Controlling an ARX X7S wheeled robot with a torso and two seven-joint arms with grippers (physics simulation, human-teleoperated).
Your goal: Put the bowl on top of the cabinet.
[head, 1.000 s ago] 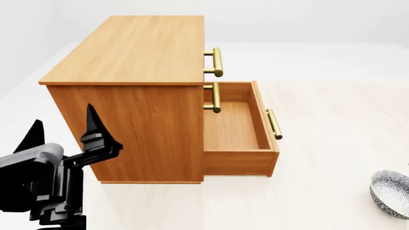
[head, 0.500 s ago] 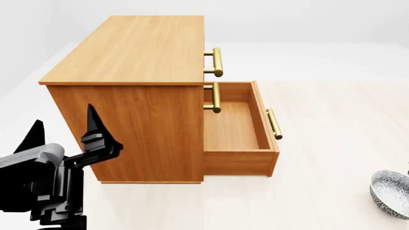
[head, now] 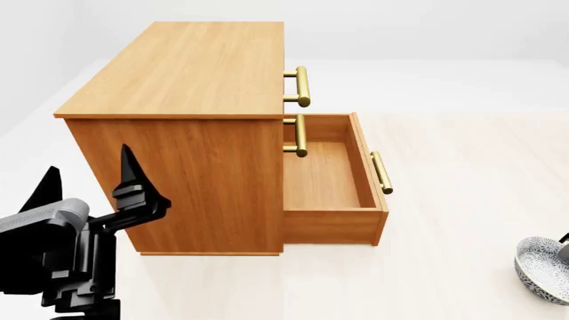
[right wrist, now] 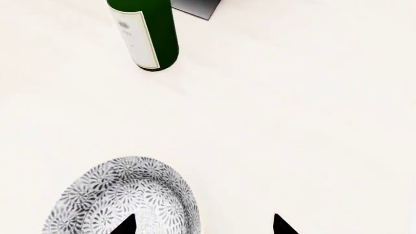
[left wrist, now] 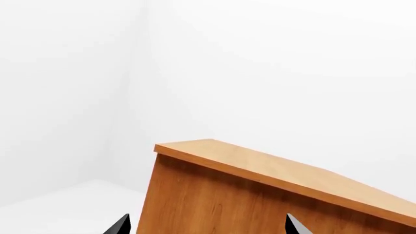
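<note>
The bowl (head: 542,270), white with a dark leaf pattern, sits on the pale floor at the head view's lower right edge. In the right wrist view the bowl (right wrist: 123,195) lies just under my right gripper (right wrist: 203,224). That gripper is open, with one fingertip over the bowl's inside and the other over bare floor, so the rim is between them. The orange-brown cabinet (head: 178,67) stands at left with a bare flat top. My left gripper (head: 87,167) is open and holds nothing in front of the cabinet's side (left wrist: 227,195).
The cabinet's lower drawer (head: 324,177) is pulled open toward the right, and brass bar handles (head: 302,87) stick out above it. A green bottle (right wrist: 146,34) stands on the floor beyond the bowl, with a dark grey object (right wrist: 195,7) behind it.
A dark sliver of my right gripper has come into the head view's right edge just above the bowl. The left arm, the cabinet and the bowl have not moved.
</note>
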